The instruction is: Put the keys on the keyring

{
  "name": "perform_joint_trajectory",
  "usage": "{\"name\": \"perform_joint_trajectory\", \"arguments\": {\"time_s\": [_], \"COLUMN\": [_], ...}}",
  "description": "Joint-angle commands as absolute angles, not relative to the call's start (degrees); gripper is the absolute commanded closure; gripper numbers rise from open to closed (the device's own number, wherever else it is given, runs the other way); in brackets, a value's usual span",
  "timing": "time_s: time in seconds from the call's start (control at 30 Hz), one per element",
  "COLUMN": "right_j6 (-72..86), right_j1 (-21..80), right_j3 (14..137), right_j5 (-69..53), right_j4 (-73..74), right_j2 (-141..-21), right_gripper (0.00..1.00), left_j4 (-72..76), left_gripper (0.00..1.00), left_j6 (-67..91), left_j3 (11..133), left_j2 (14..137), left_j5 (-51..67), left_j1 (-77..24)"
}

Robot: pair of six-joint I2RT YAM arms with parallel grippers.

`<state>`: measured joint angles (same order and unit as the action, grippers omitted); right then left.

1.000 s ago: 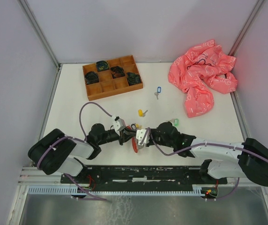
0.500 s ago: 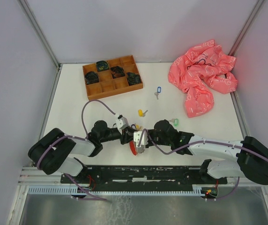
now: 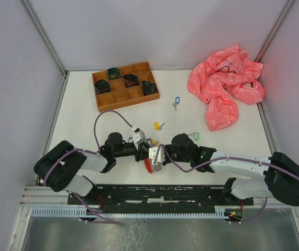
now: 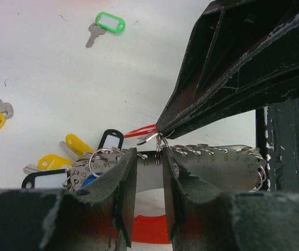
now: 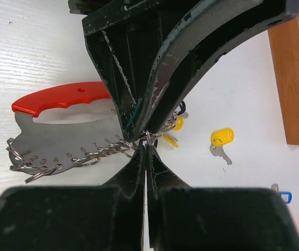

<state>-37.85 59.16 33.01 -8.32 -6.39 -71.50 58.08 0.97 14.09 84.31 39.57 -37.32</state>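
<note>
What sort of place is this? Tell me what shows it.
Most likely a robot test cell. The left arm and right arm are bolted at the near edge of a white table, plain grey panels wall it in, and props lie about: tagged keys, a wooden tray, a pink cloth.

L black-and-white arm & R black-and-white arm lay low across bottom third of top view, wrists pointing inward. L black two-finger gripper & R black two-finger gripper met tip to tip just left of centre. L fingers stood apart w/ a narrow gap, bottom centre of own wrist view. R fingers were pressed flat together, no gap, aimed up-frame at L tips.
</note>
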Motion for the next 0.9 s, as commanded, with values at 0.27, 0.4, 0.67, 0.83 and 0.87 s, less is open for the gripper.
{"name": "perform_joint_trajectory", "arguments": {"time_s": [0.27, 0.4, 0.67, 0.83, 0.87], "right_j6": [-37.4, -35.6, -32.3, -29.6, -29.2], "right_j1": [59.5, 59.5, 59.5, 59.7, 59.8], "right_j3": [35.8, 34.7, 32.3, 31.8, 31.5], "right_j5": [-6.9, -4.2, -3.2, -7.3, -7.6], "right_j4": [-8.3, -7.7, -7.5, -11.6, -13.1], "right_j2": [-71.0, -70.6, -69.8, -71.7, -72.0], "right_gripper": [0.99, 0.99, 0.99, 0.99, 0.99], "left_j4": [58.3, 63.2, 69.8, 71.4, 71.9], "left_gripper": [0.97, 0.97, 0.97, 0.97, 0.97], "left_j6": [-1.3, 0.5, 3.9, 4.1, 4.2], "left_j3": [15.9, 13.8, 11.2, 11.1, 11.1], "left_j2": [83.6, 82.9, 81.1, 81.7, 82.1], "left_j5": [40.5, 38.1, 34.9, 34.0, 33.8], "left_j1": [-37.6, -37.7, -37.7, -38.1, -38.3]}}
